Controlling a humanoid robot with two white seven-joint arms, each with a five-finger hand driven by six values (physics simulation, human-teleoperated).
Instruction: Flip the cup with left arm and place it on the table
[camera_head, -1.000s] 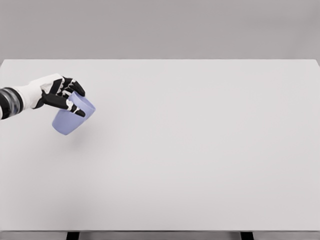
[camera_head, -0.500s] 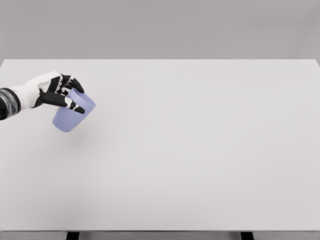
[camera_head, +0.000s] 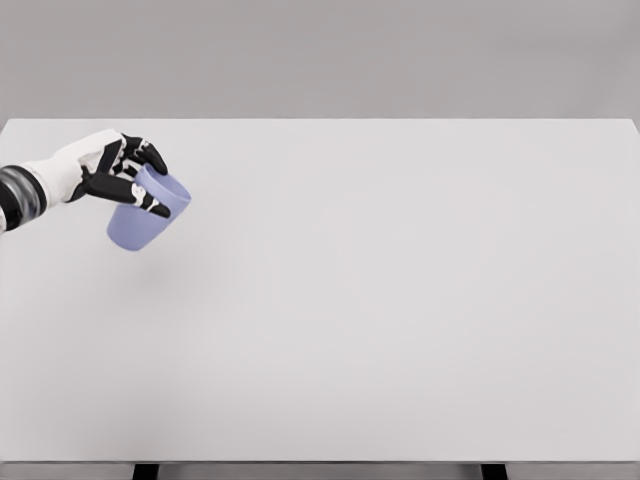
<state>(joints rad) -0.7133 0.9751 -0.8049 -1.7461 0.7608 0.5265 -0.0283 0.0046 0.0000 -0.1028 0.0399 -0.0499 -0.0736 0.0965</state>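
Aloft, lavender cup (camera_head: 142, 220) tilted, rim up-right, base down-left, in left hand (camera_head: 112, 172) fingers curled round its rim.

The pale blue cup (camera_head: 146, 212) hung in my left hand (camera_head: 112, 172) at the frame's left, tilted, rim up-right, above the table (camera_head: 400, 300).
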